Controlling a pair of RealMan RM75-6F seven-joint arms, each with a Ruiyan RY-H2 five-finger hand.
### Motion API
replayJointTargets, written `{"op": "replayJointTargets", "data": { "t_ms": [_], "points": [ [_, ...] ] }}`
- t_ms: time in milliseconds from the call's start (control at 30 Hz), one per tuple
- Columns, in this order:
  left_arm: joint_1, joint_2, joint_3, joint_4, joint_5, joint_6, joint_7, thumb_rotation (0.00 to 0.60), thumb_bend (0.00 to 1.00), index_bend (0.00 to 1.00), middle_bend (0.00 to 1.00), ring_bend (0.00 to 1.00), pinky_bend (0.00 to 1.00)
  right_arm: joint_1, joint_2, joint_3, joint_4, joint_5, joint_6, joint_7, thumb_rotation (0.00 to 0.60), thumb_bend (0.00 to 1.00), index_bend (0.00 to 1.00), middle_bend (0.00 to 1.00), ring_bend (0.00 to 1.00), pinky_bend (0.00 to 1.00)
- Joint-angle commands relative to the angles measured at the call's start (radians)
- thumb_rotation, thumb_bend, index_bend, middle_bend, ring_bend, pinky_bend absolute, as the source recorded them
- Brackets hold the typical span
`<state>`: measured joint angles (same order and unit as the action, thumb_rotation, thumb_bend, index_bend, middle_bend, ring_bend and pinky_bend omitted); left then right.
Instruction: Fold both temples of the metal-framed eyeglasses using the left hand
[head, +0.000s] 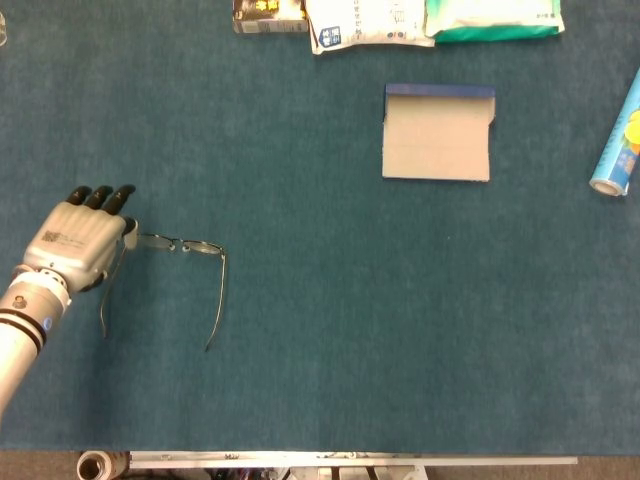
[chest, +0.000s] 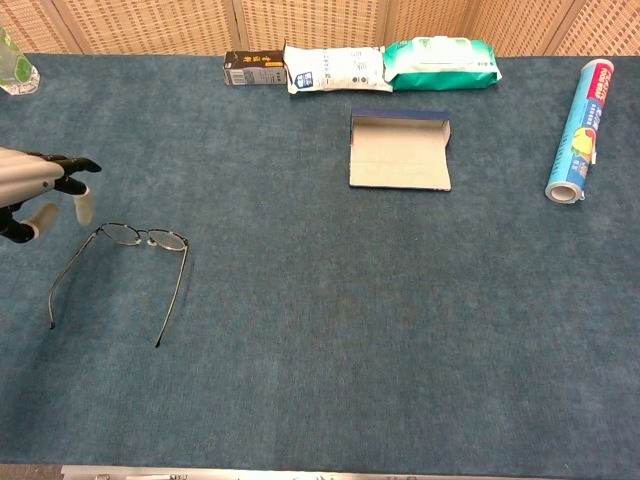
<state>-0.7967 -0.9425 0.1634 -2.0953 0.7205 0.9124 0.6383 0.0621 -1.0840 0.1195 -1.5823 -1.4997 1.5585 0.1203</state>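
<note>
Both temples of the eyeglasses (head: 180, 246) lie unfolded on the table (head: 350, 330); my left hand (head: 78, 240) hovers over their left end, fingers loosely spread, holding nothing.

A dark teal, carpet-like cloth covers the worktop (chest: 330, 350) from edge to edge in both views. Behind its far edge stands a wall of woven, tan wicker-patterned panels (chest: 310, 20), split by pale upright posts. Along the near edge runs a strip of bare metal rail (head: 350, 461). The light is even and soft, with only faint shadows on the cloth
</note>
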Motion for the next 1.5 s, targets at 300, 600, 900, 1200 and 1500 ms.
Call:
{"op": "replayJointTargets", "data": {
  "t_ms": [300, 600, 900, 1200, 1500],
  "points": [
    [-0.035, 0.015, 0.008, -0.001, -0.048, -0.105, -0.067, 0.6, 0.79, 0.39, 0.0, 0.0, 0.06, -0.001, 0.0, -0.001, -0.001, -0.003, 0.002, -0.001, 0.6, 0.16, 0.61, 0.54, 0.47, 0.52],
    [-0.023, -0.015, -0.008, 0.063, -0.049, -0.139, -0.162, 0.6, 0.79, 0.38, 0.0, 0.0, 0.06, -0.001, 0.0, 0.0, 0.0, -0.003, 0.004, 0.0, 0.6, 0.16, 0.61, 0.54, 0.47, 0.52],
    [-0.011, -0.02, -0.041, 0.116, -0.048, -0.219, -0.303, 0.6, 0.79, 0.38, 0.0, 0.0, 0.06, -0.001, 0.0, -0.001, -0.001, -0.004, 0.004, -0.002, 0.6, 0.16, 0.61, 0.54, 0.47, 0.52],
    [0.008, -0.026, -0.083, 0.153, -0.015, -0.315, -0.459, 0.6, 0.79, 0.36, 0.0, 0.0, 0.06, 0.0, 0.0, -0.002, -0.002, -0.003, -0.001, -0.003, 0.6, 0.16, 0.61, 0.54, 0.47, 0.52],
    [-0.003, -0.062, -0.075, 0.206, 0.008, -0.337, -0.486, 0.6, 0.79, 0.36, 0.0, 0.0, 0.06, 0.0, 0.002, 0.0, -0.003, -0.002, 0.002, 0.001, 0.6, 0.16, 0.61, 0.54, 0.47, 0.52]
  ]
}}
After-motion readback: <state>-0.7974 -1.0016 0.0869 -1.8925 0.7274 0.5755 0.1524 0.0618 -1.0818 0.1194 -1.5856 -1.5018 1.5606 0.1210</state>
